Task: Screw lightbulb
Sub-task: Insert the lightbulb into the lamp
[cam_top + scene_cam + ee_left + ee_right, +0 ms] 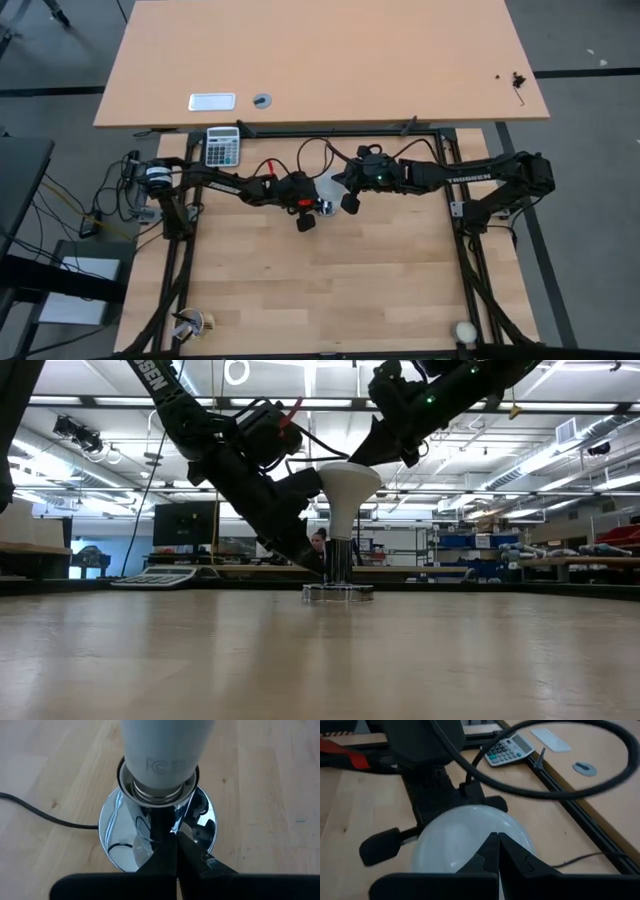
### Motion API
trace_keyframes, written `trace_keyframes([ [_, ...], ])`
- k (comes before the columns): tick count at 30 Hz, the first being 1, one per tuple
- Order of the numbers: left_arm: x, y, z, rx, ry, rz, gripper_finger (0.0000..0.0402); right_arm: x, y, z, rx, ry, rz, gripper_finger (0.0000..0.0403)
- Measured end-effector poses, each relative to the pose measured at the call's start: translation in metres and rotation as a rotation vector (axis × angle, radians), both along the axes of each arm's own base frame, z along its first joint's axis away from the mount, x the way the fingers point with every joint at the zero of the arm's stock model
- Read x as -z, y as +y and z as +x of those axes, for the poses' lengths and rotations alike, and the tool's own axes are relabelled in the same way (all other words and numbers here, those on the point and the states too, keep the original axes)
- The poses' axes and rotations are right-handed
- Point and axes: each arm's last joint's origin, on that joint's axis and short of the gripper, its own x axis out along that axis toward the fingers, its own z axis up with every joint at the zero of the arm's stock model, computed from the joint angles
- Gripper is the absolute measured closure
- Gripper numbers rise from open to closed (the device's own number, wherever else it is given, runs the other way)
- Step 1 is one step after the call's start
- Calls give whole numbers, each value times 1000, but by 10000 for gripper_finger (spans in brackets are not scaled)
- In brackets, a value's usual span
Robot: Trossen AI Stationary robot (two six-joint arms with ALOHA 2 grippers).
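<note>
We find the lightbulb (pixel 347 485) standing upright in the silver socket (pixel 338 592), between the two arms. Left gripper (pixel 176 851) clenched empty beside the socket. Right gripper (pixel 497 851) clenched empty above the dome. Seating appears nearly complete; final tightening possibly remains.

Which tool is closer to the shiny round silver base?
Left. The left tool sits low beside the shiny round silver base; the right tool is above the white bulb's dome.
</note>
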Motion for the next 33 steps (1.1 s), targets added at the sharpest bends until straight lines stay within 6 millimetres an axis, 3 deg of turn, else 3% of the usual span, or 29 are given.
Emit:
trace_keyframes([
  [8,1,0,-2,3,25,2,401,6,-6,9,-2,-25,-1,394],
  [26,4,1,-6,-23,86,31,401,5,-5,11,-45,-31,20,394],
  [33,-5,2,-12,-51,119,83,401,4,-5,11,-49,-36,16,394],
])
